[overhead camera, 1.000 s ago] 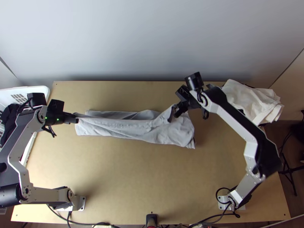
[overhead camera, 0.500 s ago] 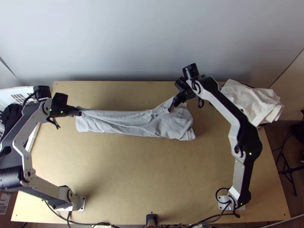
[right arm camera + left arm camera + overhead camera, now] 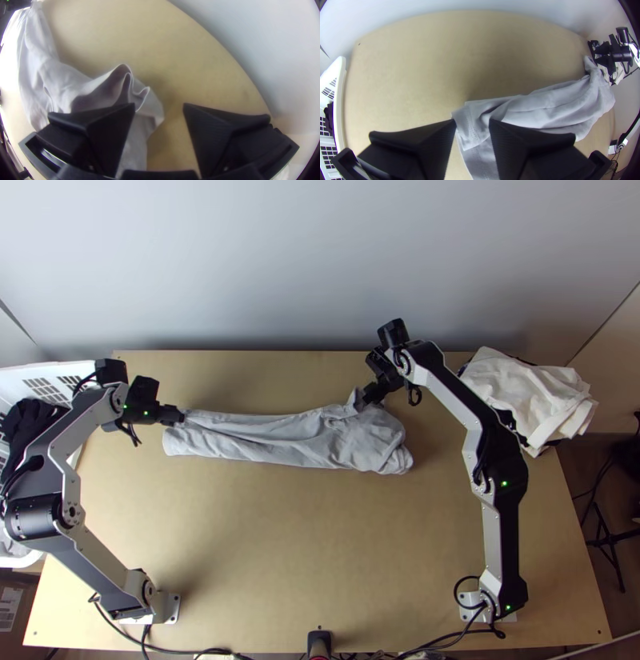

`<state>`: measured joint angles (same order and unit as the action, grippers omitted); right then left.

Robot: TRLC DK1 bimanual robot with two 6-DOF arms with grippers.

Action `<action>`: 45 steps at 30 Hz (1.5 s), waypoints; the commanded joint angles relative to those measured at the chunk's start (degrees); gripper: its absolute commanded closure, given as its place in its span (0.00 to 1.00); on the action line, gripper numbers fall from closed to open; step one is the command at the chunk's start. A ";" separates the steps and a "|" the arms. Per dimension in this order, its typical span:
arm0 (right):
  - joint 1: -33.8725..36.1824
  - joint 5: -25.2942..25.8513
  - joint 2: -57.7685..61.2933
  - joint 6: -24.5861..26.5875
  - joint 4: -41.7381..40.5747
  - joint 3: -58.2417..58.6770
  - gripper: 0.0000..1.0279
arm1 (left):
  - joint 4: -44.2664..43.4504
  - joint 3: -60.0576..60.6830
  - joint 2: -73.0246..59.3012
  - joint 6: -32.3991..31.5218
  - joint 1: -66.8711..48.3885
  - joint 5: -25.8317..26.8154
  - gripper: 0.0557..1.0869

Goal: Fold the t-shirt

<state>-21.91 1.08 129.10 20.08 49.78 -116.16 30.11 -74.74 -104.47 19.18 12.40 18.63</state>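
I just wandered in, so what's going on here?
A two-armed robot is folding a grey t-shirt, which lies as a long, rumpled strip on the table. The left gripper and right gripper are at opposite ends of it, both open. The shirt isn't neatly folded yet.

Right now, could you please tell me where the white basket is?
In the top view, the white basket sits at the left edge, beside the table, partly hidden by the left arm.
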 commanded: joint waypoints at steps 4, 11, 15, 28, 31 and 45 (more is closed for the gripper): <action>-0.68 -0.47 -4.56 -2.59 6.73 -2.23 0.03 | 6.63 0.65 2.16 -1.34 0.60 0.09 0.04; -4.28 -2.05 -14.40 -5.40 7.35 3.04 0.03 | 11.11 4.69 5.76 -0.02 1.13 0.09 0.04; -7.09 -2.40 -18.71 -5.22 7.44 10.34 0.03 | 11.11 6.19 6.12 0.07 0.69 0.18 0.04; -13.33 -2.75 -21.52 -4.26 7.35 17.28 0.03 | 11.11 4.16 1.02 -2.48 -2.03 0.18 0.09; -14.21 -2.75 -21.08 -4.26 7.35 17.19 0.03 | 11.20 4.16 -0.04 -2.48 -2.38 0.18 0.17; -16.58 -4.33 -14.58 -5.84 5.59 17.46 0.03 | 12.26 3.46 7.52 -3.27 -3.97 3.87 0.96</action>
<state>-37.41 -2.42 111.33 15.07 56.40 -98.59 41.93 -70.41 -101.71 16.43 9.19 21.15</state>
